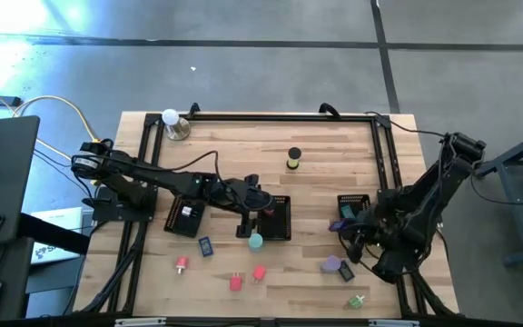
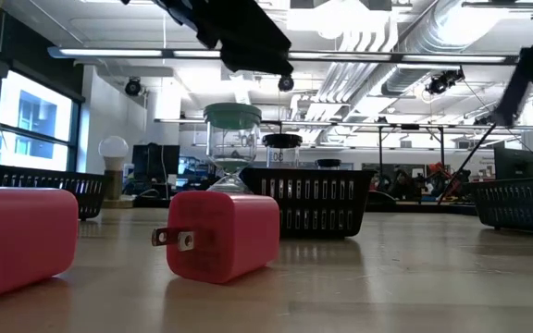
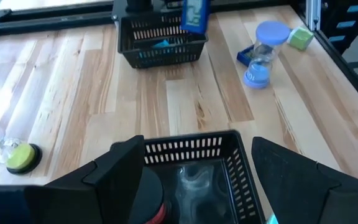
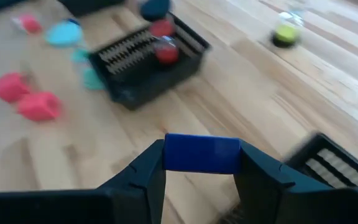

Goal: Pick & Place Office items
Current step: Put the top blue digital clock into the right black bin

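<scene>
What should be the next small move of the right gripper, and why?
Probably carry it over the right-hand mesh tray and open there. The right gripper is shut on a blue rectangular item above bare wood, with that tray's rim just beside it.

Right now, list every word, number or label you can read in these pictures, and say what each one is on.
"30": faint, on the black-topped sand timer in the low view.
Pale label on the blue block held in the right gripper's jaws: too blurred to read.
White patch in the black tray in the high view: too small to read.
Nothing else legible.
</scene>
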Available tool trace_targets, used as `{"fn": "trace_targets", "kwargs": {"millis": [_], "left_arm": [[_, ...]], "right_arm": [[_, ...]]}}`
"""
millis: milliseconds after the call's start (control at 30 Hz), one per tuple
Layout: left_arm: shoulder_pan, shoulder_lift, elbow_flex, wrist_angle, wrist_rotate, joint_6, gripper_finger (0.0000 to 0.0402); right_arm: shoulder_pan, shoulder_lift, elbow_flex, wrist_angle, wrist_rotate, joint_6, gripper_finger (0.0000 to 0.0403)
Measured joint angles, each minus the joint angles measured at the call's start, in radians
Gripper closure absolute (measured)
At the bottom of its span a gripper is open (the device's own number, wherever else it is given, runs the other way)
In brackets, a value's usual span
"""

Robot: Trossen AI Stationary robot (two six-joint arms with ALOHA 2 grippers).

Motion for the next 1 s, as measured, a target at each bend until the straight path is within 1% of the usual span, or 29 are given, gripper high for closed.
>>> {"fn": "trace_targets", "kwargs": {"millis": [100, 300, 467, 533, 667, 867, 1000], "left_arm": [[0.0, 0.0, 0.0, 0.007, -0.001, 0.0, 0.0112], [0.001, 0.0, 0.0, 0.006, -0.054, 0.002, 0.0112], [0.012, 0.0, 0.0, 0.007, -0.054, 0.002, 0.0112], [0.013, 0.0, 0.0, 0.007, -0.054, 0.002, 0.0112], [0.02, 0.0, 0.0, 0.007, -0.055, 0.002, 0.0112], [0.02, 0.0, 0.0, 0.006, -0.055, 0.0, 0.0112], [0.02, 0.0, 0.0, 0.006, -0.055, 0.0, 0.0112]], "right_arm": [[0.0, -0.001, 0.045, -0.121, -0.042, 0.086, 0.026], [0.0, 0.0, 0.11, -0.274, -0.148, 0.218, 0.026], [0.0, 0.045, 0.108, -0.464, -0.33, 0.441, 0.026], [0.0, 0.078, 0.108, -0.521, -0.374, 0.503, 0.026], [0.0, 0.132, 0.108, -0.548, -0.381, 0.553, 0.026], [0.0, 0.23, 0.108, -0.549, -0.346, 0.609, 0.026], [-0.015, 0.298, 0.108, -0.546, -0.365, 0.62, 0.026]]}}
